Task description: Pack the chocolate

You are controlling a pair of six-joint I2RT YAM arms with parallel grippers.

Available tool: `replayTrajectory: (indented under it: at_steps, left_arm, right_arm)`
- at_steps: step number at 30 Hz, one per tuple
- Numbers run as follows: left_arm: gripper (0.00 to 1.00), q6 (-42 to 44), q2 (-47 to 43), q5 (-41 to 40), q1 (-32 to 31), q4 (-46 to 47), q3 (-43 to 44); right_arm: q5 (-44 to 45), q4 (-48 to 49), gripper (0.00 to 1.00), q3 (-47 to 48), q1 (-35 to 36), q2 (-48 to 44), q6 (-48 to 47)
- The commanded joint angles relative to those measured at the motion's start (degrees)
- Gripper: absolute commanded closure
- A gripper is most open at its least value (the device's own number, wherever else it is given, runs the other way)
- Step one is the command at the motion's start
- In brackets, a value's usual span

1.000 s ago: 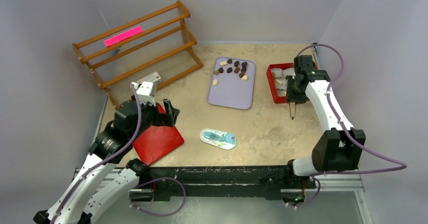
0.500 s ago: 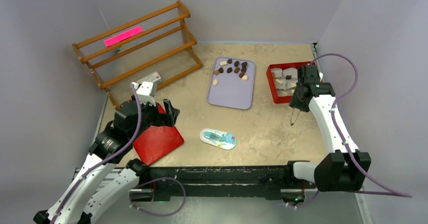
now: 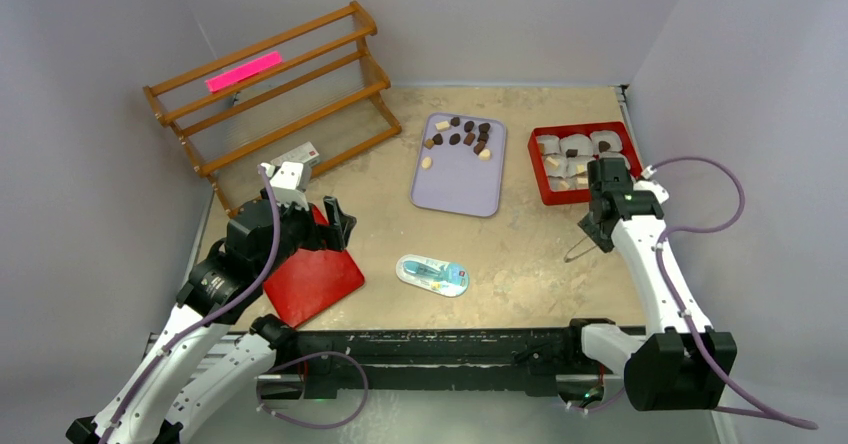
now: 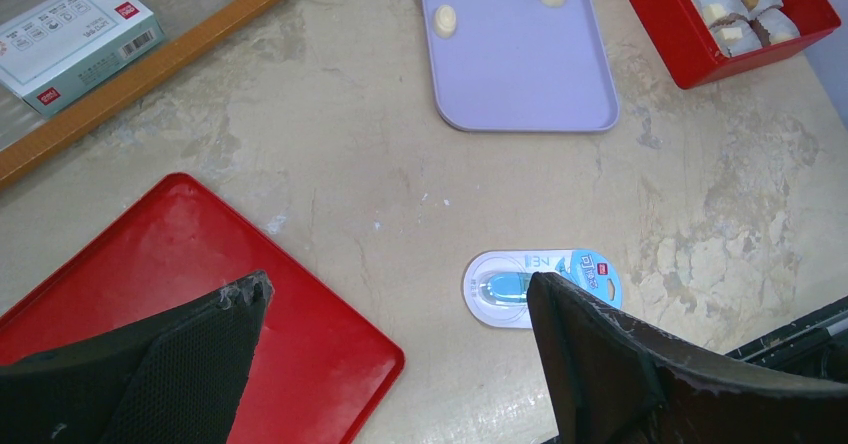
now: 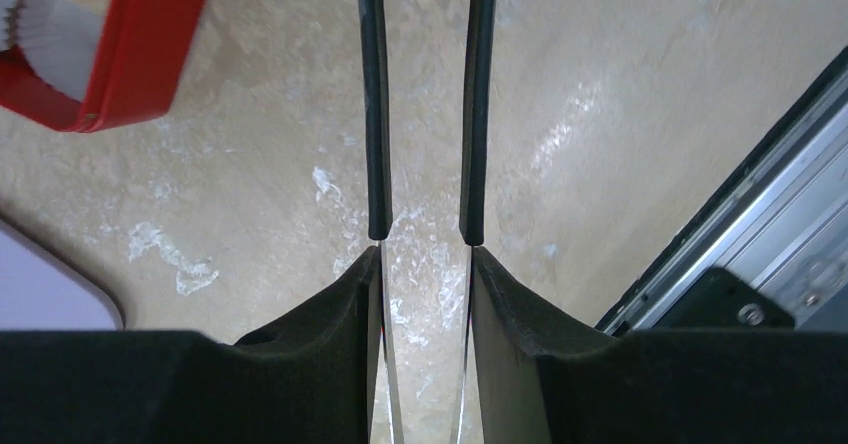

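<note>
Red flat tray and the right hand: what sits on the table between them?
An oval blue-and-white packet lies between the red flat tray and the right hand, clearest in the top view.

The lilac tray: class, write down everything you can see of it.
The lilac tray is a shallow rectangle with rounded corners and a low rim, plastic by its look. It lies flat on the beige table, between the wooden rack and the red box, touching neither. About a dozen dark and cream chocolate pieces sit at its far end; the rest is bare.

Right end effector (image 3: 594,236) seemingly holds tweezers (image 3: 577,254) near red box (image 3: 537,169).
</note>
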Motion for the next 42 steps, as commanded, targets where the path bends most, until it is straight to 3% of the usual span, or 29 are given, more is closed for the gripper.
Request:
replayTrajectory:
  at_steps: [1, 12, 19, 23, 29, 31, 33, 39, 42]
  left_arm:
    - [0.00, 0.32, -0.04, -0.11, -0.30, 0.83, 0.97]
    - [0.00, 0.23, 0.43, -0.66, -0.30, 0.83, 0.81]
    - [0.00, -0.01, 3.24, -2.37, -0.35, 0.27, 0.72]
    - [0.00, -0.12, 4.39, -2.95, -0.31, 0.13, 0.74]
    - [0.00, -0.71, 6.05, -4.94, -0.35, -0.21, 0.67]
    - [0.00, -0.89, 7.52, -5.58, -0.26, 0.05, 0.80]
    - [0.00, -1.78, 10.69, -7.21, -0.25, -0.13, 1.64]
    - [0.00, -7.75, 22.31, -16.90, -0.11, -5.67, 6.57]
    - [0.00, -10.71, 27.29, -16.97, 0.15, -5.82, 8.05]
  right_arm:
    - [-0.38, -2.08, 0.63, -4.17, -0.16, -0.20, 14.65]
    - [-4.88, 7.23, 0.51, -11.48, -0.21, 6.29, 21.41]
    - [-5.16, 9.67, 0.40, -12.57, -0.21, 11.92, 23.30]
    - [-4.90, 8.35, 0.39, -11.12, -0.19, 13.04, 22.47]
    - [-4.56, 6.06, 0.36, -7.63, -0.21, 11.20, 16.70]
    - [-4.61, 6.77, 0.31, -6.59, -0.21, 10.64, 12.97]
    - [-7.57, 7.96, 0.24, -5.45, -0.21, 10.76, 9.23]
    - [-14.90, 10.10, 0.20, -1.32, 0.17, 10.72, -1.56]
    - [-18.41, 11.93, 0.19, 0.06, 1.14, 9.56, -5.66]
